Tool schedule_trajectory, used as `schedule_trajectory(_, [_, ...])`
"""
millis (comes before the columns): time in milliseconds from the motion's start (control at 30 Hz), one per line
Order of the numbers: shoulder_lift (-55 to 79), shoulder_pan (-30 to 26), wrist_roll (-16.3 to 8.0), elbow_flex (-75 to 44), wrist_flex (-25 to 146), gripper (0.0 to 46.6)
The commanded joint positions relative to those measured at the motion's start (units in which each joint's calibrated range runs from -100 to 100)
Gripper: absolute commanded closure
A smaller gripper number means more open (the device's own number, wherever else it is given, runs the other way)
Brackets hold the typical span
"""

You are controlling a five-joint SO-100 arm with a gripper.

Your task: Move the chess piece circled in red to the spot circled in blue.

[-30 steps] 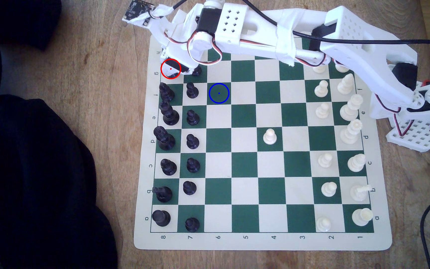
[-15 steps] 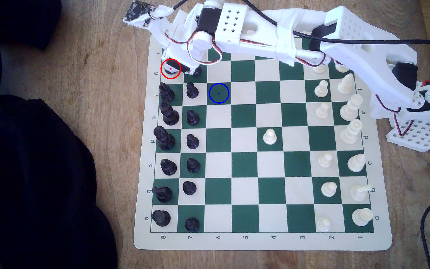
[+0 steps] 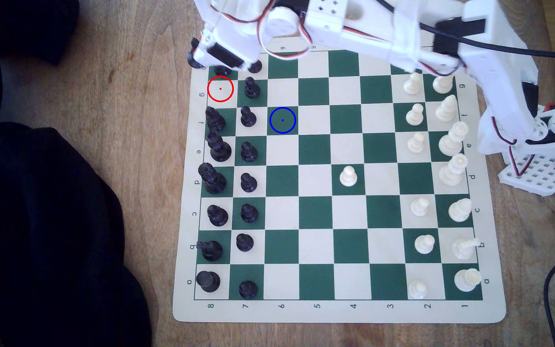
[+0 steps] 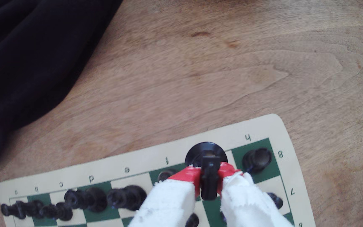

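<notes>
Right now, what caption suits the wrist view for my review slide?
Gripper shut on the black knight, lifted above the board's black back rank.

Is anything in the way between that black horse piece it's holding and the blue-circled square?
Yes. The gripper holds the knight off the board, and the blue-ringed square is bare. But two black pawns stand in between: one beside the red ring, one beside the blue ring. The knight probably has to pass over them.

knight between claw fingers above board corner, spot nearby
</notes>
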Motion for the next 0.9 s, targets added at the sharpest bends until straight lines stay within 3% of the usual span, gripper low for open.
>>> schedule_trajectory(0, [-15.99,-1.62,0.15,12.55,-3.00,46.3])
schedule_trajectory(133, [-23.63,-2.25,-0.15,30.86,-10.29,46.3])
schedule_trajectory(267, [-26.26,-2.17,-0.20,38.57,-12.50,46.3])
schedule_trajectory(567, [-26.26,-1.86,0.78,47.54,-12.83,46.3])
schedule_trajectory(867, [-19.89,-1.78,0.78,49.26,-15.77,46.3])
